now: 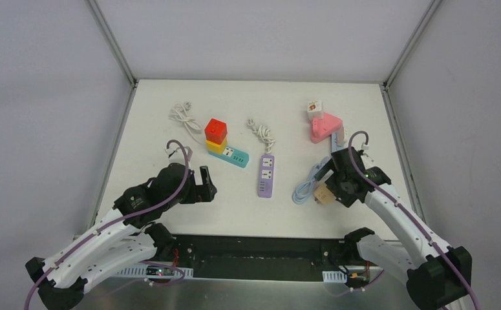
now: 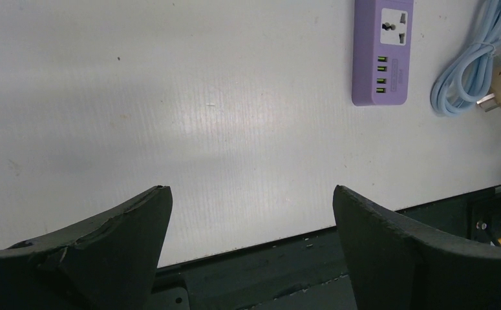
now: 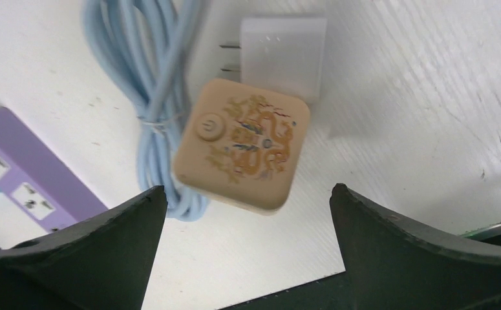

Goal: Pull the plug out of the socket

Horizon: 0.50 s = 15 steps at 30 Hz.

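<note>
A beige cube socket (image 3: 241,142) with a power button and an orange pattern sits just beyond my right gripper (image 3: 244,187), which is open and holds nothing. Behind the cube lies a white plug (image 3: 283,55), out of the socket with its two bare prongs pointing left. A coiled light-blue cable (image 3: 150,84) lies against the cube's left side. In the top view the beige socket (image 1: 325,194) and blue cable (image 1: 306,187) are at the right gripper (image 1: 337,184), near the table's front edge. My left gripper (image 1: 205,184) (image 2: 251,188) is open over bare table.
A purple power strip (image 1: 266,175) lies mid-table. A teal strip (image 1: 234,157) carries yellow and red cubes (image 1: 216,130). A pink socket block (image 1: 325,126) with a white cube is at the back right. Two white cable bundles (image 1: 183,116) (image 1: 262,134) lie behind.
</note>
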Tool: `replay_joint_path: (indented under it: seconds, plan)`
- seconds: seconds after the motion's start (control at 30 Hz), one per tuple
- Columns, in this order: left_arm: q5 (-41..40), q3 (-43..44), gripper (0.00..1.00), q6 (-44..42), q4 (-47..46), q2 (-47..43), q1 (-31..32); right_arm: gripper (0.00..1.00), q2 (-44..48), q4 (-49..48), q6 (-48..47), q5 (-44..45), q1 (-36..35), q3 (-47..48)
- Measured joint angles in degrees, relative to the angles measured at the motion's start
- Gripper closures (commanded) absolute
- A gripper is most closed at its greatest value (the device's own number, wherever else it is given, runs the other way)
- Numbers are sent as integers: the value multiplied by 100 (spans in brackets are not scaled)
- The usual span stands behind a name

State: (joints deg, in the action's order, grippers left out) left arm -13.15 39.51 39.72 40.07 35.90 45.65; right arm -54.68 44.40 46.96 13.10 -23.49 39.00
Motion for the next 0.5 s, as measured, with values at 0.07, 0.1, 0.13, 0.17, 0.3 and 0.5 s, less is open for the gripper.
replay_joint_path:
  seconds: [0.07, 0.1, 0.13, 0.17, 0.3, 0.5]
  plan:
    - [-98, 83, 1, -15, 61, -7, 0, 0, 0, -11, -63, 24, 0, 227]
    - [-133, 136, 1, -17, 107, -11, 0, 0, 0, -33, -116, 4, 0, 304]
    - [-175, 199, 1, -15, 151, -22, 0, 0, 0, -87, -203, -35, 0, 380]
    - [-221, 256, 1, -15, 192, -31, 0, 1, 0, -162, -297, -98, 0, 435]
    - [-411, 579, 1, -11, 396, -37, -4, 1, -37, -658, -619, -560, -63, 501]
    - [-562, 1051, 1, 2, 435, 289, -247, 1, -446, -1364, -935, -946, -549, 942]
